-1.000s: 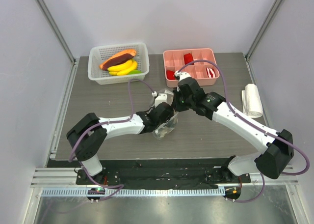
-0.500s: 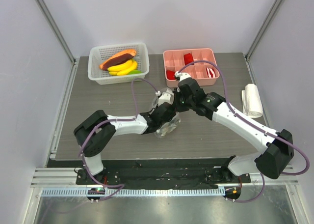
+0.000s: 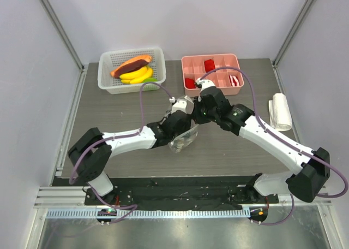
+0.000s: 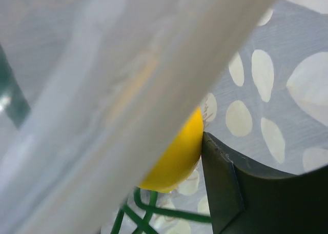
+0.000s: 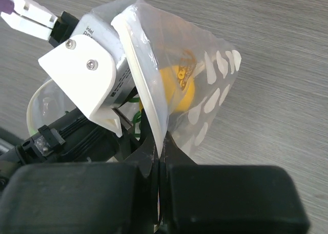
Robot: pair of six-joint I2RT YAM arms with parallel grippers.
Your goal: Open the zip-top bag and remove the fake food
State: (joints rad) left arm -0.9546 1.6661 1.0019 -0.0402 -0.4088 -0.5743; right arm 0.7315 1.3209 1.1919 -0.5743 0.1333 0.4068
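The clear dotted zip-top bag [image 3: 182, 141] hangs open over the table's middle. My right gripper [image 5: 160, 152] is shut on its white zip strip [image 5: 143, 75] and holds that edge up. My left gripper [image 3: 184, 132] is inside the bag's mouth with its jaws apart. Its right finger [image 4: 241, 193] touches a round yellow piece of fake food [image 4: 174, 157]. The other finger is a dim dark shape behind the plastic, against the piece's other side. The yellow piece [image 5: 179, 93] lies in the bag beside a green wire loop [image 5: 134, 116]. A sausage piece [image 3: 131, 65], bananas [image 3: 137, 74] and a green piece [image 3: 150, 80] lie in the white basket [image 3: 131, 89].
The pink divided tray [image 3: 188, 63] with red and white blocks stands at the back, right of the basket. A rolled white cloth [image 3: 280, 111] lies near the right edge. Both forearms cross the middle of the table and meet at the bag.
My left arm pushed further into the bag, then swung its elbow back to the left with the gripper still in the bag's mouth. The right gripper kept its grip in place.
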